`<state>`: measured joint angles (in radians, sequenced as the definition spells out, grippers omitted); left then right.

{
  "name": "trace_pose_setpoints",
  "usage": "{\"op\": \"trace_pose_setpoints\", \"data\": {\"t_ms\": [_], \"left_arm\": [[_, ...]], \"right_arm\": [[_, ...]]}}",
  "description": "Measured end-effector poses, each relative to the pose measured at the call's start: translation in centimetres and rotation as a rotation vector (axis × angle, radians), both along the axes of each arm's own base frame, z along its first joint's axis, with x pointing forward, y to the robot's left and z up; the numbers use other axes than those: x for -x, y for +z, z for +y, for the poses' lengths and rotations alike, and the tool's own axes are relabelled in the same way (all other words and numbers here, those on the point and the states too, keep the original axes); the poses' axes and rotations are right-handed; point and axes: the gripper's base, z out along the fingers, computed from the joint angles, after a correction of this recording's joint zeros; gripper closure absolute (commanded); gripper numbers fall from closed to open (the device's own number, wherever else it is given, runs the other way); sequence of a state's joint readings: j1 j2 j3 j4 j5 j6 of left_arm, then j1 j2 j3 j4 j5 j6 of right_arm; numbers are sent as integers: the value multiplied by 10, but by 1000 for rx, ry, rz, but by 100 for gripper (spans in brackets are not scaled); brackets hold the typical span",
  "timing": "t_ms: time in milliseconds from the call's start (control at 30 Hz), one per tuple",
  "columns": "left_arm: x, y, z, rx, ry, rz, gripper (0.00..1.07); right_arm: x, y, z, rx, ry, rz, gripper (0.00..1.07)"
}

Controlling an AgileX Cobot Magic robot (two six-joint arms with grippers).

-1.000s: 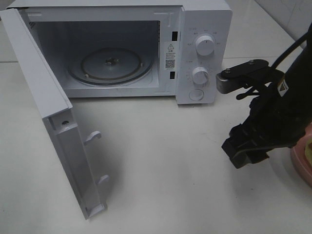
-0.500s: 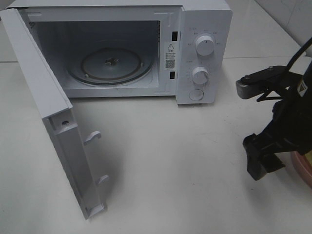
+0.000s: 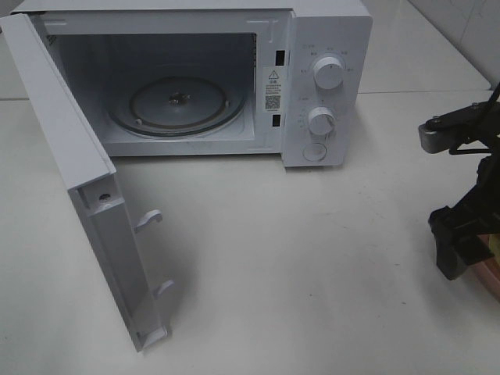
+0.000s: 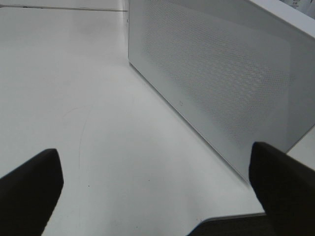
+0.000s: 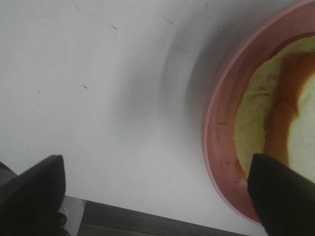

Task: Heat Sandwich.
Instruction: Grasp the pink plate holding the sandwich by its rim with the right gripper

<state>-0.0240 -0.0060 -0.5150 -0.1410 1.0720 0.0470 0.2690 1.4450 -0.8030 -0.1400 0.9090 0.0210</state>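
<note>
One white microwave door (image 3: 78, 156) stands swung wide at the far left of the overhead view. The left gripper (image 4: 157, 196) hangs just beside the door's perforated outer face, jaws spread wide with nothing between them. Next comes the microwave (image 3: 328, 31) itself, its glass turntable (image 3: 176, 105) lying flat on the cavity floor. On the control panel an upper knob (image 3: 327, 73) sits above a lower knob (image 3: 321, 122), with a round button (image 3: 314, 151) beneath. Pale table (image 3: 273, 258) stretches on to the right. At the right edge the right gripper (image 3: 461, 242) hovers low over the table, jaws fully apart and gripping nothing. In its wrist view one finger (image 5: 283, 196) crosses the rim of a pink plate (image 5: 219, 132). The sandwich (image 5: 258, 113) lies on that plate, well apart from the microwave.
</note>
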Motion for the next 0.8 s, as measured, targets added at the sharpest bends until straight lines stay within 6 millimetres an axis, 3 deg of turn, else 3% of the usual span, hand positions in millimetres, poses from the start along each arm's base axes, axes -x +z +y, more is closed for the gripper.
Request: {"op": "trace_pose_setpoints", "data": {"t_ms": [133, 467, 800], "left_arm": [[0, 0, 0, 0, 0, 0, 10], [0, 0, 0, 0, 0, 0, 10], [0, 0, 0, 0, 0, 0, 10]], "right_arm": [[-7, -9, -9, 3, -45, 10, 13], [-19, -39, -7, 9, -51, 70, 14], [-17, -71, -19, -5, -124, 66, 15]]}}
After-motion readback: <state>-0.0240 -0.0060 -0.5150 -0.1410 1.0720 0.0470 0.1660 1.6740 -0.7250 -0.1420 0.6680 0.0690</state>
